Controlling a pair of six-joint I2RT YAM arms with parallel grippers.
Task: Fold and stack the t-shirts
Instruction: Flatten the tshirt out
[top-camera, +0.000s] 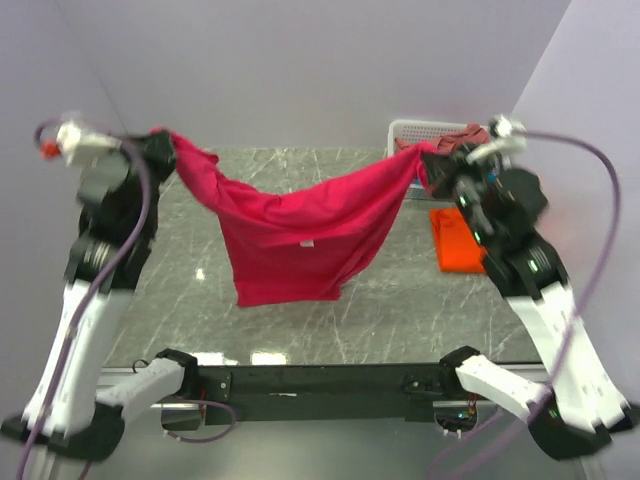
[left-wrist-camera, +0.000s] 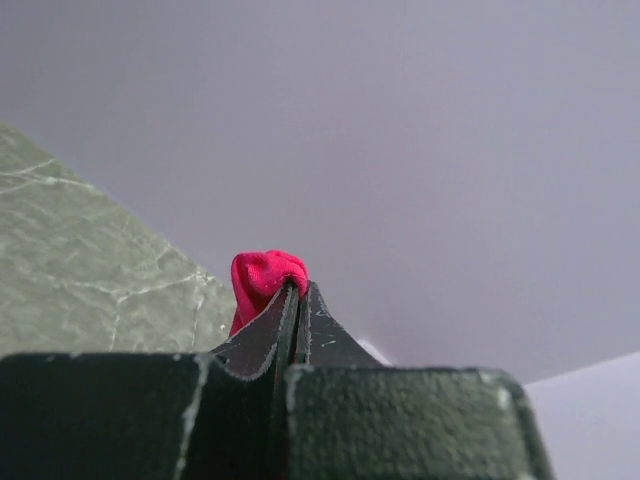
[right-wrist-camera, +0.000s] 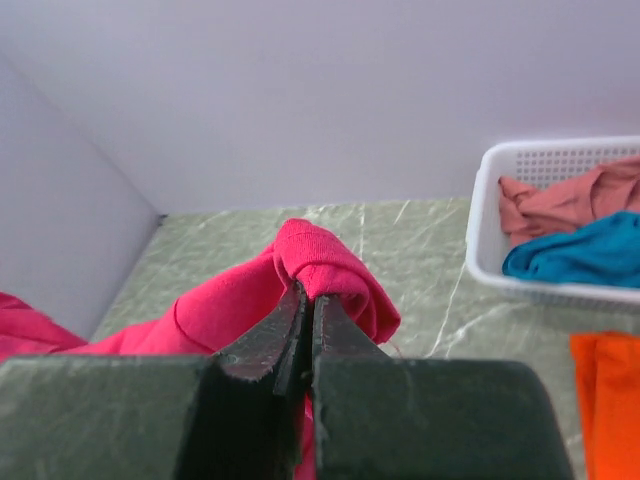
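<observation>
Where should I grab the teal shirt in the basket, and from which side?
Probably best to pinch a raised fold of the teal shirt from straight above. It lies crumpled inside the white basket, whose walls block a sideways approach, with the salmon shirt beside it.

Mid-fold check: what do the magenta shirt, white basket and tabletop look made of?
The magenta t-shirt: soft matte knit cloth, probably cotton jersey; it sags and bunches. The basket: white moulded plastic, smooth, with perforated walls. The tabletop: grey-green marble look, pale veins, glossy glints; real stone or laminate, cannot tell.
</observation>
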